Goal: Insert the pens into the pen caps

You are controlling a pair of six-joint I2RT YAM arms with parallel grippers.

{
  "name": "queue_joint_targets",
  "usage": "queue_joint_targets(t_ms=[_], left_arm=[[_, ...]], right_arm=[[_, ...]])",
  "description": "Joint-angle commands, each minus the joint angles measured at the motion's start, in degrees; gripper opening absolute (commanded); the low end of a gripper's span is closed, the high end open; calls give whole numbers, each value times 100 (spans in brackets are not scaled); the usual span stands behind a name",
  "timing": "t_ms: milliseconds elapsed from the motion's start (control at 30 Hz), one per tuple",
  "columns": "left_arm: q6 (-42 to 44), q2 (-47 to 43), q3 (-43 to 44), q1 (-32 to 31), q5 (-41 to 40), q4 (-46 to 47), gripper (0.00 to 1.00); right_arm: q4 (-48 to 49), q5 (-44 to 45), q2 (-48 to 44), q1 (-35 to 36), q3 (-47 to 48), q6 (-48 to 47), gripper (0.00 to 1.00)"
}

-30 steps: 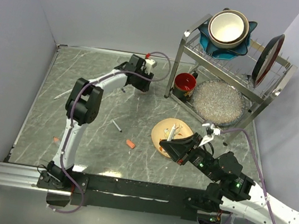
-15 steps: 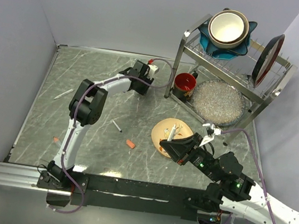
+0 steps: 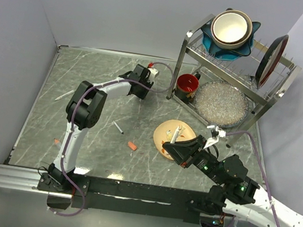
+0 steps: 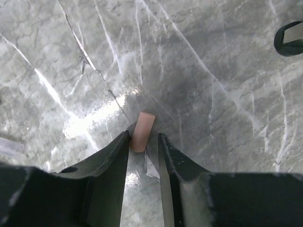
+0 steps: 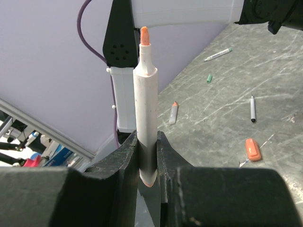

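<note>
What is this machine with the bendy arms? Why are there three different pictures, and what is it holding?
It is a robot: two arms bolted to a table, each ending in a two-finger pincer. One picture looks down from above. The other two come from little cameras on the wrists, so you see each pincer close up. The right pincer squeezes a white pen, orange tip pointing up. The left pincer has a finger on each side of a small orange cap; I cannot tell whether it grips it. On the table lie more pens, another cap and a round plate. At the back stands a rack with bowls.
</note>
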Motion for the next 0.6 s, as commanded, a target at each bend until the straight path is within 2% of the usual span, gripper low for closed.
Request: queue_joint_targets(t_ms=[0,200,467,567], left_arm=[[-36,-91,-56,-20,-293,-681,35],[-326,216,191,-29,-433,-866,27],[-642,191,226,-29,-758,-1032,1],[-1010,-90,68,-29,-855,-1156,1]], right_arm=[[217,-93,-40,22,207,36,0],[137,-58,-57,22,234,-26,0],[75,21,-22,22,243,-26,0],[75,-5,-22,30,225,1,0]])
